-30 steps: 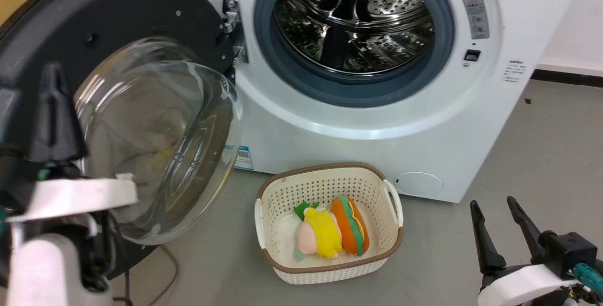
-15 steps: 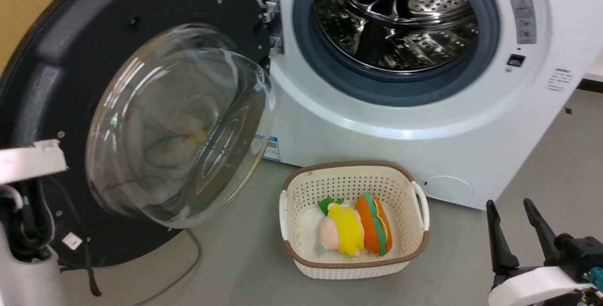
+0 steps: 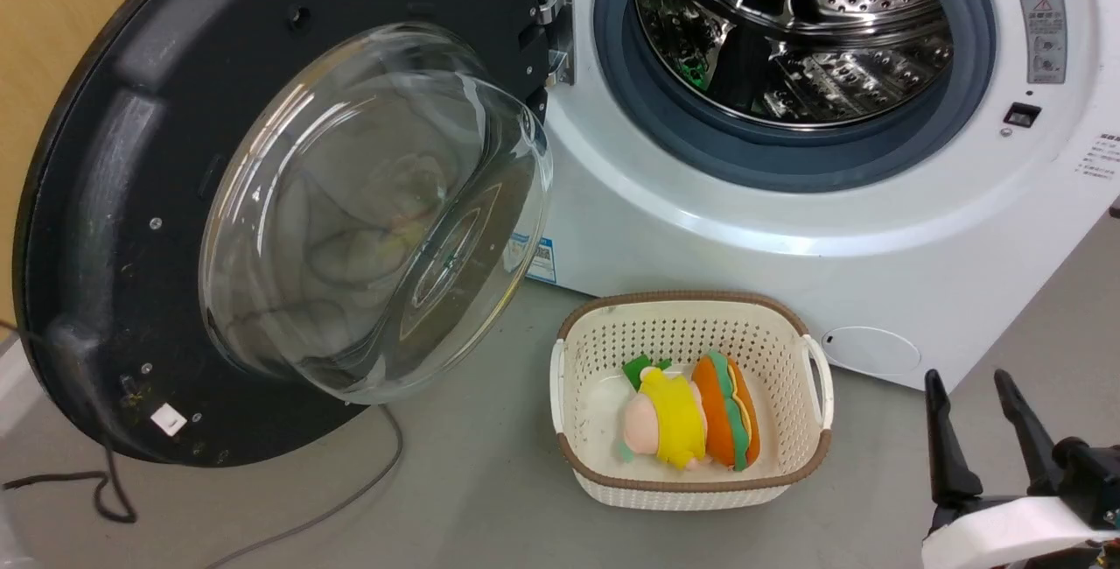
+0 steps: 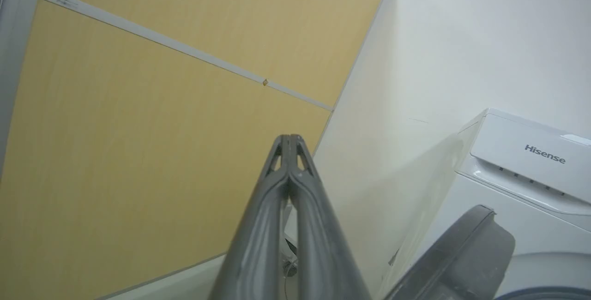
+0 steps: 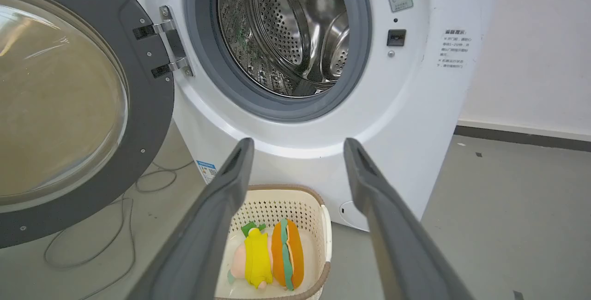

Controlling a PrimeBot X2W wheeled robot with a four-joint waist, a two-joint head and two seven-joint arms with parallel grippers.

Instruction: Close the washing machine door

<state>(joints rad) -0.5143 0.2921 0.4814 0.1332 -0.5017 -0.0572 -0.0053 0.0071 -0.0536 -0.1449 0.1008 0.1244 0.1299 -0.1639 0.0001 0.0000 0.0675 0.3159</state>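
The washing machine door [image 3: 114, 201] stands swung wide open at the left, black, with its clear glass bowl [image 3: 376, 210] bulging toward me and a metal hinge [image 3: 556, 22] at its right. The white washing machine [image 3: 700, 236] shows its open steel drum [image 3: 805, 17]. My right gripper [image 3: 967, 381] is open low at the right, well away from the door; its wrist view looks between its fingers [image 5: 231, 189] at the machine [image 5: 415, 106] and the door [image 5: 152, 97]. My left gripper [image 4: 289, 137] is shut on nothing, pointing up at the wall, with the door's rim [image 4: 461, 249] to its lower right.
A cream basket [image 3: 691, 490] holding a yellow plush toy [image 3: 669, 424] and an orange one [image 3: 726, 411] sits on the grey floor in front of the machine. A grey cable [image 3: 350, 499] trails under the door. A yellow wood panel [image 3: 52, 17] stands behind the door.
The head camera has turned, shifting the whole picture rightward. My left forearm and gripper, which were in front of the door's lower left, have drawn off past the left edge. The door stays wide open.
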